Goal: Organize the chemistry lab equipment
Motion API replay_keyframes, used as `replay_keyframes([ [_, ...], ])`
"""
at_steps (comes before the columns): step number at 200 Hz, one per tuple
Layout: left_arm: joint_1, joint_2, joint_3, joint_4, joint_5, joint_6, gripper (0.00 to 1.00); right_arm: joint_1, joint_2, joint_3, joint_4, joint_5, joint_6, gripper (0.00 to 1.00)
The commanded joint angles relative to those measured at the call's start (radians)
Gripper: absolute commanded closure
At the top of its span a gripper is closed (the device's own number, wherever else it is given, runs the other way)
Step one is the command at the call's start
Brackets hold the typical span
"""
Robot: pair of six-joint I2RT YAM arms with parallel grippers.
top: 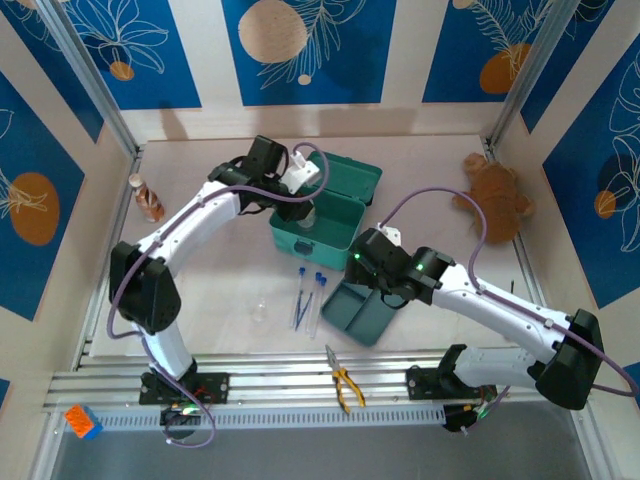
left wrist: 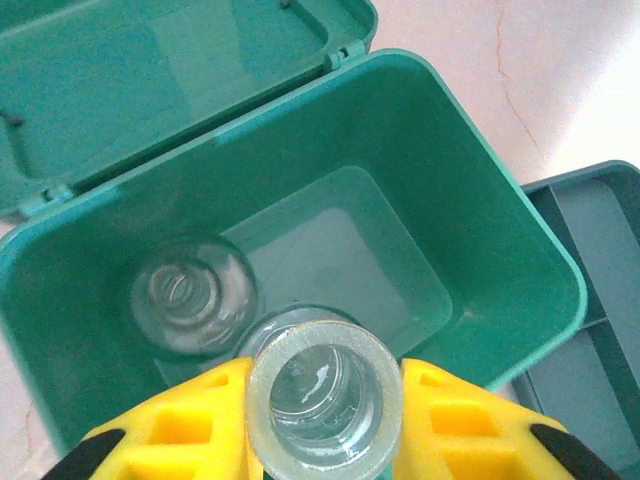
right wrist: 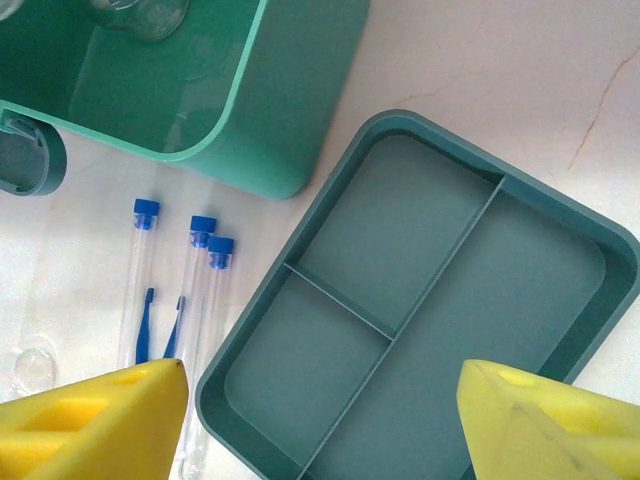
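Note:
My left gripper (left wrist: 322,425) is shut on the neck of a clear glass flask (left wrist: 322,395) and holds it upright above the open green box (left wrist: 480,200). A second flask (left wrist: 190,295) stands on the box floor to its left. In the top view the left gripper (top: 305,205) is over the box (top: 340,232). Three blue-capped test tubes (right wrist: 205,300) lie side by side on the table, left of the grey divided tray (right wrist: 400,230). My right gripper (right wrist: 320,420) hangs open above that tray, holding nothing. A small clear glass piece (top: 260,312) lies left of the tubes (top: 308,298).
The box lid (top: 350,172) lies open behind the box. Yellow-handled pliers (top: 345,385) rest on the front rail. A brown plush toy (top: 497,195) sits at the back right and a small brown bottle (top: 148,198) at the back left. Walls close in both sides.

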Motion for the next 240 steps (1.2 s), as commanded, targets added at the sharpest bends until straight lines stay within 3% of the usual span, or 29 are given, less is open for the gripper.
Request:
replay_keyframes([
  [1,-0.034,0.035,0.044,0.050,-0.012,-0.010,0.72,-0.003,-0.036,-0.016,-0.036,0.028,0.034,0.28],
  [138,-0.066,0.273,0.116,0.178,-0.081,-0.009,0.72,0.015,-0.096,-0.046,-0.080,0.047,0.076,0.27],
  [240,-0.064,0.362,0.161,0.205,-0.115,-0.007,0.72,0.022,-0.110,-0.052,-0.096,0.053,0.085,0.28],
])
